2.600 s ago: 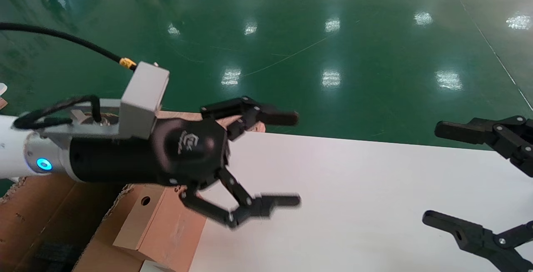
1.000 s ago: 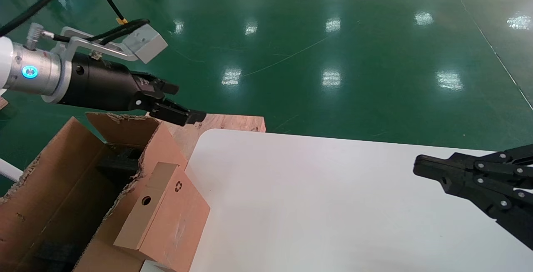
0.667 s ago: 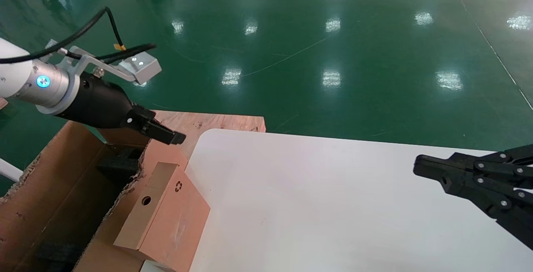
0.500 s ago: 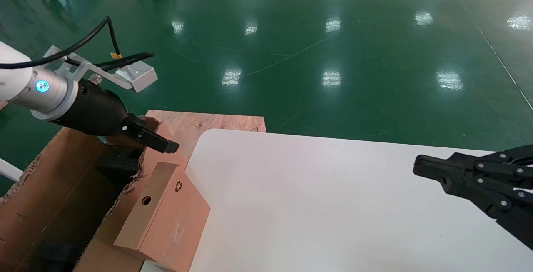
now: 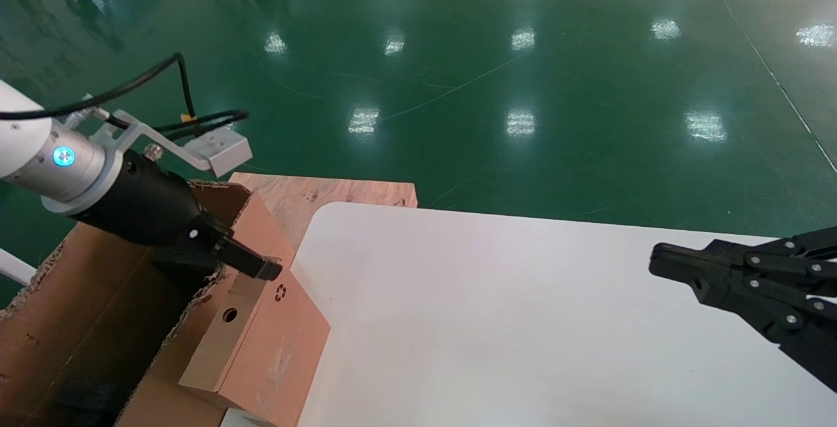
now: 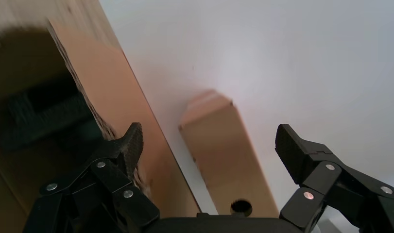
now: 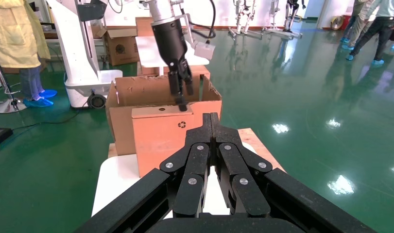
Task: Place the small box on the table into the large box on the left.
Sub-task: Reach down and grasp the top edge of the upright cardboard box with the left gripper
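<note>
Grasp approach: left gripper (image 5: 252, 267), jaws apart, is poised over the small box (image 5: 258, 342) at the worktop (image 5: 523, 322) edge beside the large box (image 5: 78, 322); straddling should be centred before closing. Right gripper (image 5: 660, 263), closed, is parked.

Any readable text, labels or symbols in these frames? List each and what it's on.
No readable words or numbers in any view.
Recycling symbol, black, no text: on the small box, near its round hole; also visible in the right wrist view.
Round dark print on a far carton in the right wrist view: too small to read.
</note>
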`<state>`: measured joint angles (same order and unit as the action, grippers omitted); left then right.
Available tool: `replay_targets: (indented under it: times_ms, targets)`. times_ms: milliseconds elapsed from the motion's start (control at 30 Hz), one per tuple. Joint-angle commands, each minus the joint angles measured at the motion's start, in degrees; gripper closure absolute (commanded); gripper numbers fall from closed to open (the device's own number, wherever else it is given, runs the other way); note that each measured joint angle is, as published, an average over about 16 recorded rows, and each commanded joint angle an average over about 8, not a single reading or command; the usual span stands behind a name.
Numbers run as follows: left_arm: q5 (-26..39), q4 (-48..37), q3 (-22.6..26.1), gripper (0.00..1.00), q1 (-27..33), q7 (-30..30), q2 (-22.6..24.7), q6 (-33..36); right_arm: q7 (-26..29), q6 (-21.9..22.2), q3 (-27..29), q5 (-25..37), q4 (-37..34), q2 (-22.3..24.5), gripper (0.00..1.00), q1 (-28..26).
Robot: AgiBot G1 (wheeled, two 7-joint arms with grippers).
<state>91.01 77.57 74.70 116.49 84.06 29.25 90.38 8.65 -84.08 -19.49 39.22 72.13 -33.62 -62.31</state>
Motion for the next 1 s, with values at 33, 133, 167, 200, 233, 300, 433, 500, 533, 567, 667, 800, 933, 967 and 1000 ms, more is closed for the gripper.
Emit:
replay_targets:
  times_ms: [33, 133, 167, 200, 233, 300, 433, 500, 533, 567, 667, 800, 933, 967, 1000]
  targets:
    - [-0.89, 0.08, 2.30, 0.00, 0.73, 0.53, -0.18, -0.10, 0.00, 0.00, 0.00, 0.00, 0.00, 0.00, 1.00, 0.00]
    - [-2.14, 0.10, 4.81, 0.00, 1.34, 1.17, -0.02, -0.42, 0.00, 0.00, 0.00, 0.00, 0.00, 0.00, 1.00, 0.00]
    - [-2.47, 0.10, 5.56, 0.00, 1.46, 1.36, 0.06, -0.54, 0.00, 0.00, 0.00, 0.00, 0.00, 0.00, 1.00, 0.00]
    - [-2.77, 0.10, 6.27, 0.00, 1.55, 1.55, 0.15, -0.67, 0.00, 0.00, 0.00, 0.00, 0.00, 0.00, 1.00, 0.00]
    - [-2.97, 0.11, 6.95, 0.00, 1.61, 1.73, 0.25, -0.80, 0.00, 0.00, -0.01, 0.00, 0.00, 0.00, 1.00, 0.00]
    - [-3.22, 0.11, 8.18, 0.00, 1.61, 2.10, 0.48, -1.10, 0.00, 0.00, -0.01, 0.00, 0.00, 0.00, 1.00, 0.00]
    - [-3.52, 0.13, 10.21, 0.00, 1.19, 2.93, 0.91, -1.80, 0.00, 0.00, -0.01, -0.01, 0.00, 0.00, 1.00, 0.00]
    - [-4.15, 0.12, 10.85, 0.00, 0.86, 3.26, 1.00, -2.16, 0.00, 0.00, -0.01, -0.01, 0.00, 0.00, 1.00, 0.00]
    - [-4.55, 0.12, 11.10, 0.00, 0.69, 3.36, 1.01, -2.33, -0.01, 0.00, -0.01, -0.01, 0.00, 0.00, 1.00, 0.00]
    - [-4.95, 0.11, 11.30, 0.00, 0.54, 3.43, 1.00, -2.49, -0.01, 0.00, -0.01, -0.01, 0.00, 0.00, 1.00, 0.00]
    - [-6.13, 0.10, 11.69, 0.00, 0.29, 3.42, 0.88, -2.87, -0.01, 0.01, -0.01, -0.01, 0.00, 0.01, 1.00, 0.00]
    - [-6.37, 0.11, 12.17, 0.00, 0.47, 3.36, 0.83, -3.13, -0.01, 0.01, -0.02, -0.01, 0.00, 0.01, 1.00, 0.00]
    - [-5.86, 0.13, 12.72, 0.00, 0.93, 3.44, 0.92, -3.16, -0.01, 0.01, -0.02, -0.01, 0.00, 0.01, 1.00, 0.00]
    - [-5.68, 0.13, 12.86, 0.00, 1.07, 3.45, 0.93, -3.14, -0.01, 0.01, -0.02, -0.01, 0.00, 0.01, 1.00, 0.00]
    - [-5.51, 0.13, 13.00, 0.00, 1.22, 3.46, 0.92, -3.12, -0.01, 0.01, -0.02, -0.01, 0.00, 0.01, 1.00, 0.00]
